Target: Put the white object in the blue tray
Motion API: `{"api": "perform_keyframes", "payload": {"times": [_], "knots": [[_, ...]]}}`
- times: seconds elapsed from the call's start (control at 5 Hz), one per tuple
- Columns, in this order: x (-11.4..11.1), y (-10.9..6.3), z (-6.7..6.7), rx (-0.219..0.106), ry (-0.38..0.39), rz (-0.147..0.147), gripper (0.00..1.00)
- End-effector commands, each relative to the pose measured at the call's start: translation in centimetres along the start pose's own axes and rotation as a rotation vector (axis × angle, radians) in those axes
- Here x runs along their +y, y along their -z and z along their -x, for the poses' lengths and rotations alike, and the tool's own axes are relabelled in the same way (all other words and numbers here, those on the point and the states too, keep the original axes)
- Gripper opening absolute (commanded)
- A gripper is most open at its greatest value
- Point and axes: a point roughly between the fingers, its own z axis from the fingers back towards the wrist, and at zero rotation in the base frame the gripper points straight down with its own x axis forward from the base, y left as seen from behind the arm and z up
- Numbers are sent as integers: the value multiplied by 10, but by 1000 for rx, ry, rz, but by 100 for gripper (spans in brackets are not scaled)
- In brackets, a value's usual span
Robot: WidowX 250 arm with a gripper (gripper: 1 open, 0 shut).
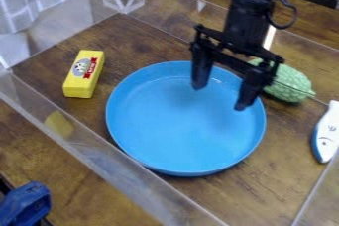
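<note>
Above the far right part of the blue tray [172,136], two black fingers [201,69] hang spread wide apart, pointing steeply downward, with nothing between them. The gripper [223,86] is empty. Its tips sit over the tray's rim area, close to the surface, and the dark arm rises from them toward the top of the picture.

Just beyond the right finger lies a green bumpy oval [294,81], partly hidden behind the gripper. Further right, at the edge of the picture and well apart from the gripper, lies the white object [326,129]: a slim, tapered piece with a small blue mark, resting on the wooden table [54,161] outside the tray. It is partly cut off by the frame.

On the tray's left side, a yellow block [85,73] lies on the table. Clear plastic walls surround the work area.

The tray is empty, so the task appears to be at the reaching stage, before any pickup. The next move likely calls for carrying the open fingers rightward past the green oval, lining them up across the white object's narrow width, and lowering around it.
</note>
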Motion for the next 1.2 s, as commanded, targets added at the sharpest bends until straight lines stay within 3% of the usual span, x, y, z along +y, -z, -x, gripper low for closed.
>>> {"api": "perform_keyframes", "payload": {"times": [0.0,0.2,0.6,1.0], "knots": [[-25,-24,-21,-110,59,14,100],[-42,-25,-36,-147,99,11,100],[-59,-19,-46,-177,152,12,100],[-64,-3,-57,-160,155,8,100]]}}
